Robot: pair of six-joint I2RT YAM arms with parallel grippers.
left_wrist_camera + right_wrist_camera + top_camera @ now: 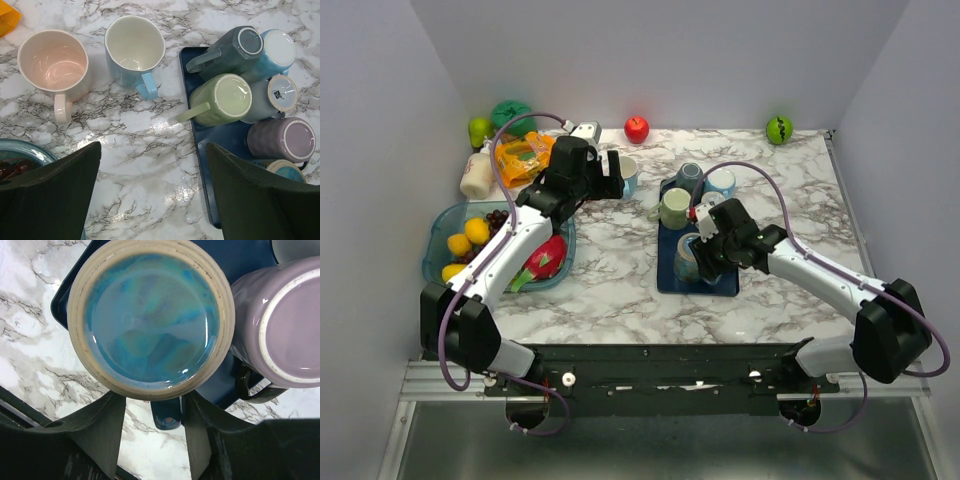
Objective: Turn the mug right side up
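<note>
The teal mug (150, 320), upside down at the near left corner of the tray (667, 283), may twist free if you lift now, since your right pincer (155, 401) straddles its handle (166, 416) half open, not yet clamped, and swinging it could strike the purple mug (285, 325) just beside.

mug (150, 320): blue glaze, tan rim | tray (240, 255): navy | table (140, 135): white marble

Your tray (717, 286) sits right of centre on the desk (620, 290), with overturned mugs (220, 100) packed on it. The nearest mug (150, 320) stands at its near end, beneath the right tool (152, 407). Left of the tray stands an upright mug (134, 45), and beyond it a second upright mug (52, 65). A bowl (432, 250) lies at the desk's left edge.
</note>
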